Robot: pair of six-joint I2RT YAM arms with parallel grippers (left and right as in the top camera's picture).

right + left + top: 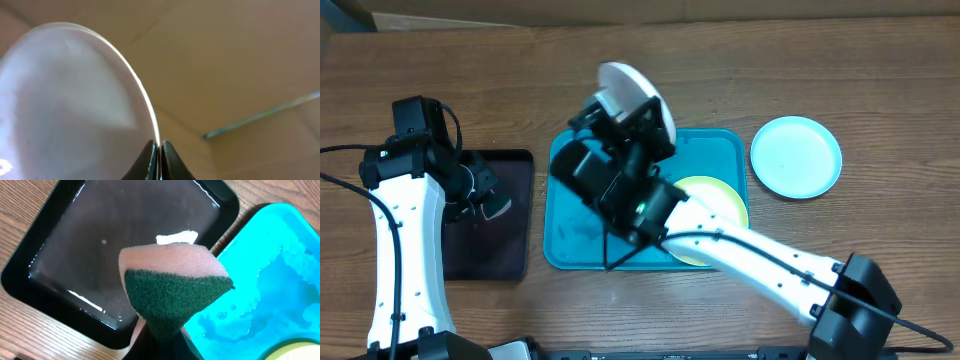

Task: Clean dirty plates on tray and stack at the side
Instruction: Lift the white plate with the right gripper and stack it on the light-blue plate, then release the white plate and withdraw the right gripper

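Observation:
My right gripper (638, 120) is shut on the rim of the white plate (638, 95) and holds it tilted on edge above the far side of the turquoise tray (570, 240). The right wrist view shows the plate (75, 105) pinched between the fingertips (158, 147). The yellow-green plate (720, 200) lies in the tray's right half, partly under my right arm. The pale blue plate (796, 156) lies on the table right of the tray. My left gripper (485, 205) is shut on a pink-and-green sponge (172, 287) over the dark tray's right edge.
A dark brown-black tray (490, 215) holding water (115, 255) sits left of the turquoise tray. Water drops lie on the turquoise tray floor (265, 295). A cardboard box (345, 15) stands at the far left corner of the wooden table.

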